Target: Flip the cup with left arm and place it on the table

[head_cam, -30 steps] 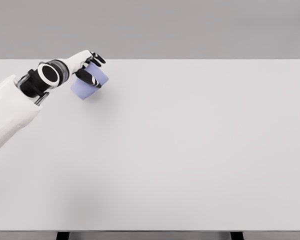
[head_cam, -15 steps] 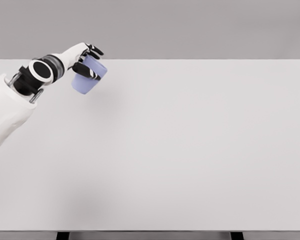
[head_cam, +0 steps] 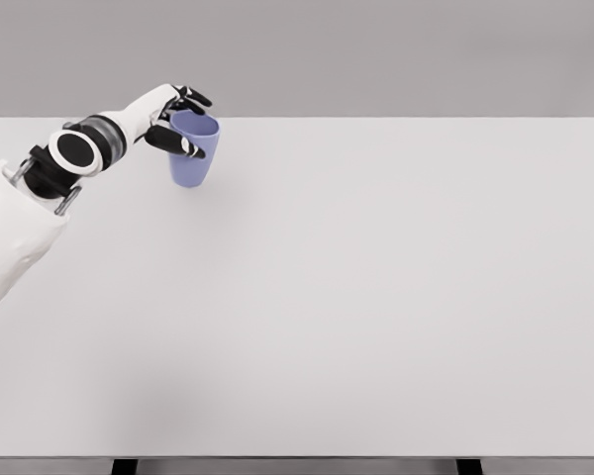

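Observation:
A lavender-blue cup stands nearly upright at the far left of the white table, its open mouth facing up. My left hand is wrapped around the cup's upper part, the dark fingers curled across its near side just below the rim. Whether the cup's base touches the tabletop or hovers just above it cannot be told. The left arm reaches in from the lower left. The right arm does not show.
The table's far edge runs just behind the cup and hand, against a grey backdrop. The front edge lies along the bottom of the picture.
The left hand has rotated the cup from tilted with its mouth pointing up-right to nearly upright with the mouth up, shifting it slightly right.

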